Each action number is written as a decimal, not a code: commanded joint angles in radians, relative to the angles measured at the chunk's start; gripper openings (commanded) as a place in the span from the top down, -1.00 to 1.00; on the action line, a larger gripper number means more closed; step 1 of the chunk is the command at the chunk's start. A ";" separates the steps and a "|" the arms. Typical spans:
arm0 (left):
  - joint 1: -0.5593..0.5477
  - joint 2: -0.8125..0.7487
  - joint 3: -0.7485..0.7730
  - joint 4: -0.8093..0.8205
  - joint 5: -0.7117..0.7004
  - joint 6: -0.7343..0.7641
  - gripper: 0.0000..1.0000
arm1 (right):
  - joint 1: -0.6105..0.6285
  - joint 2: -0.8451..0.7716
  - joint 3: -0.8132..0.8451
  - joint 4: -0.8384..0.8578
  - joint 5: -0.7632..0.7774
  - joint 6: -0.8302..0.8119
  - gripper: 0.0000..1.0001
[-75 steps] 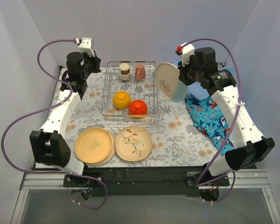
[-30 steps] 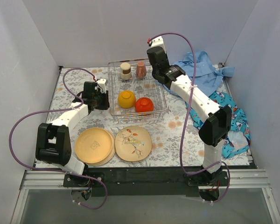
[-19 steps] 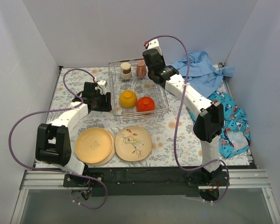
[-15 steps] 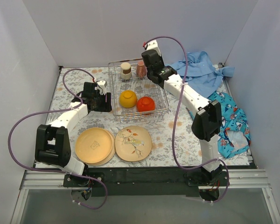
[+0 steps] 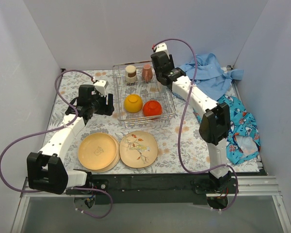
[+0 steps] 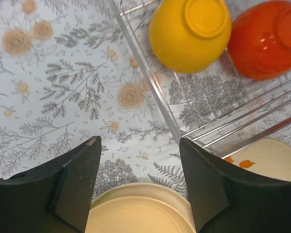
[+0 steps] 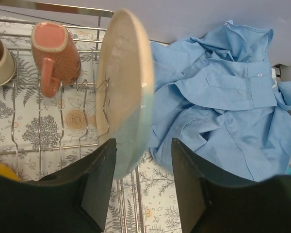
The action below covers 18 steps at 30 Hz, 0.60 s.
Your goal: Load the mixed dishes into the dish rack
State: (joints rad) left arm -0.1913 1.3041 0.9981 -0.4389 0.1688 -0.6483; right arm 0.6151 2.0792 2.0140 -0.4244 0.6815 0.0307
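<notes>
Plate [image 7: 123, 82] (the cream-and-blue one) is standing on edge at the right end of the dish rack [image 5: 117, 92], between the fingers of my right hand [image 7: 143, 155]. They're spread, with a gap showing on one side. My left hand [image 6: 138, 160] is wide open too, over the tabletop [image 6: 63, 82] beside the rack, above the yellow-tan plates [image 6: 136, 213].

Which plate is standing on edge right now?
The cream-and-light-blue plate, on edge at the right side of the dish rack, between the open fingers of the right gripper. The yellow-tan plates and the floral plate lie flat on the table.
</notes>
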 commanded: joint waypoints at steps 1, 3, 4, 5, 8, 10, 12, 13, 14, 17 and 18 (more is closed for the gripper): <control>-0.026 -0.086 0.014 -0.006 0.008 0.058 -0.31 | -0.006 -0.157 -0.026 -0.008 -0.025 0.014 -0.17; -0.040 -0.115 0.007 -0.014 0.026 0.073 -0.34 | -0.005 -0.204 -0.091 -0.013 -0.020 -0.002 -0.18; -0.060 -0.123 0.004 -0.018 0.052 0.081 -0.34 | -0.006 -0.256 -0.115 -0.023 -0.019 -0.003 -0.20; -0.072 -0.132 -0.003 -0.038 0.072 0.088 -0.34 | -0.006 -0.286 -0.142 -0.031 -0.020 -0.009 -0.20; -0.108 -0.172 -0.019 -0.095 0.184 0.122 -0.33 | -0.006 -0.427 -0.305 -0.043 -0.128 -0.028 -0.24; -0.152 -0.202 -0.036 -0.125 0.230 0.180 -0.32 | -0.012 -0.526 -0.432 -0.059 -0.241 -0.113 -0.31; -0.163 -0.215 -0.041 -0.162 0.291 0.203 -0.31 | -0.018 -0.586 -0.509 -0.095 -0.419 -0.159 -0.32; -0.166 -0.212 -0.032 -0.179 0.310 0.210 -0.29 | -0.031 -0.637 -0.579 -0.109 -0.492 -0.172 -0.32; -0.166 -0.194 -0.023 -0.225 0.352 0.231 -0.28 | -0.038 -0.660 -0.609 -0.129 -0.637 -0.178 -0.32; -0.166 -0.160 -0.016 -0.297 0.417 0.298 -0.19 | -0.057 -0.741 -0.736 -0.129 -0.913 -0.190 -0.35; -0.166 -0.152 -0.021 -0.310 0.420 0.320 -0.16 | -0.058 -0.758 -0.760 -0.125 -0.956 -0.189 -0.35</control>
State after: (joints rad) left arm -0.3588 1.1324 0.9703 -0.6254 0.4656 -0.4465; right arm 0.5739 1.3743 1.3651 -0.5179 0.1459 -0.1104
